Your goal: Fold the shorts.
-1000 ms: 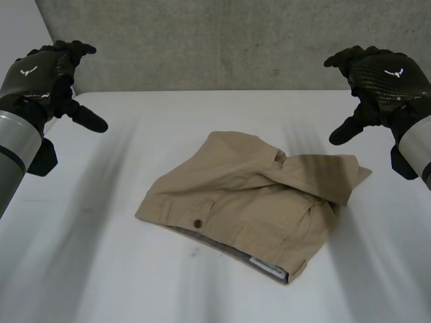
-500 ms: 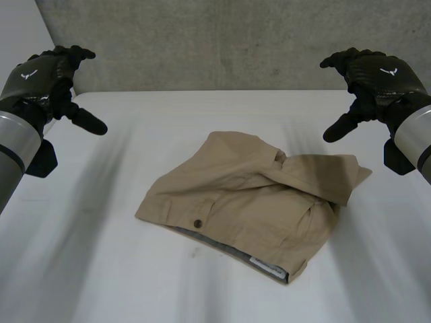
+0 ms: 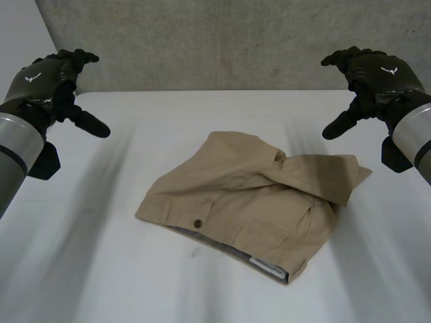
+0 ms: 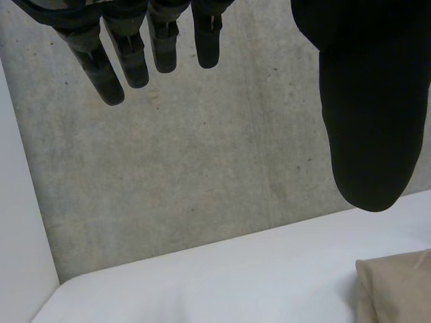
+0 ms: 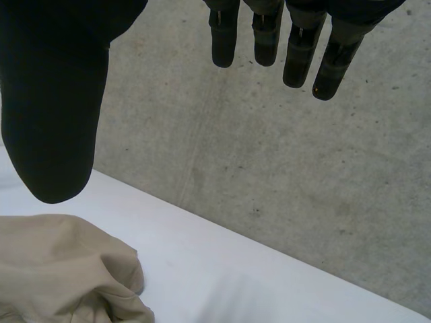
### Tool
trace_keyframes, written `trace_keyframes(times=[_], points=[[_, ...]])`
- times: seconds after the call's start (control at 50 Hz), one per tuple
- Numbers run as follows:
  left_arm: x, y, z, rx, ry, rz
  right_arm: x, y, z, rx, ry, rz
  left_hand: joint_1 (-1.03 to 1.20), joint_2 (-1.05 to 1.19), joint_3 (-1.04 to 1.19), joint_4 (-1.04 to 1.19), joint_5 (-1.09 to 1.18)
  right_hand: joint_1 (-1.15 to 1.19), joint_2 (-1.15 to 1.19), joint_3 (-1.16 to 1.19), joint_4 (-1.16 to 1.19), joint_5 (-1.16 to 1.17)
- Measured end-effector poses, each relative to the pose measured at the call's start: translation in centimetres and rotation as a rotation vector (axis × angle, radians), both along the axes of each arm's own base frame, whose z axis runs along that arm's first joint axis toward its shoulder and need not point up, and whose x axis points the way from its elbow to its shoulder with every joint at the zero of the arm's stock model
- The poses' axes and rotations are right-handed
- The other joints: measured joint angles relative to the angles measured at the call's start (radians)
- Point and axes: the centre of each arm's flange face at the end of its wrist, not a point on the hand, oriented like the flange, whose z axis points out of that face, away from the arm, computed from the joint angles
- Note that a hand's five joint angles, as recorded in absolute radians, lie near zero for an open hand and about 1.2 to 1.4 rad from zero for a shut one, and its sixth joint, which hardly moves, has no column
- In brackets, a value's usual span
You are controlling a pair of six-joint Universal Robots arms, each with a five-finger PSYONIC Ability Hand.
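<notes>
Fingers spread and empty, the left hand [image 3: 44, 81] and right hand [image 3: 377, 75] hover near the far corners of the table [image 3: 81, 269]. Next, seemingly, both must descend to grip the part-folded khaki shorts [image 3: 242, 195].

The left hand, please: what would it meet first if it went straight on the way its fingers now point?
Probably the concrete wall behind the table: in its wrist view the left hand aims its straight fingers at it, and the shorts lie off beside the thumb. Depth is unclear.

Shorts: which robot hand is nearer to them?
Right. The right robot hand hovers near the right corner of the shorts; the left robot hand hangs farther off their left side.
</notes>
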Motion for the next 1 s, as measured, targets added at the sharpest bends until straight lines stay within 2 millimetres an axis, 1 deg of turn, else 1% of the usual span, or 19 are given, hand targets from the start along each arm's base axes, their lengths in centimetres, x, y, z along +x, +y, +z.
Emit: trace_keyframes(times=[1.0], points=[[-0.53, 0.38, -0.66, 0.026, 0.0, -0.022, 0.02, -0.39, 0.05, -0.007, -0.017, -0.005, 0.0, 0.0, 0.0, 0.0, 0.0, -0.002, -0.005, -0.007, -0.003, 0.0]])
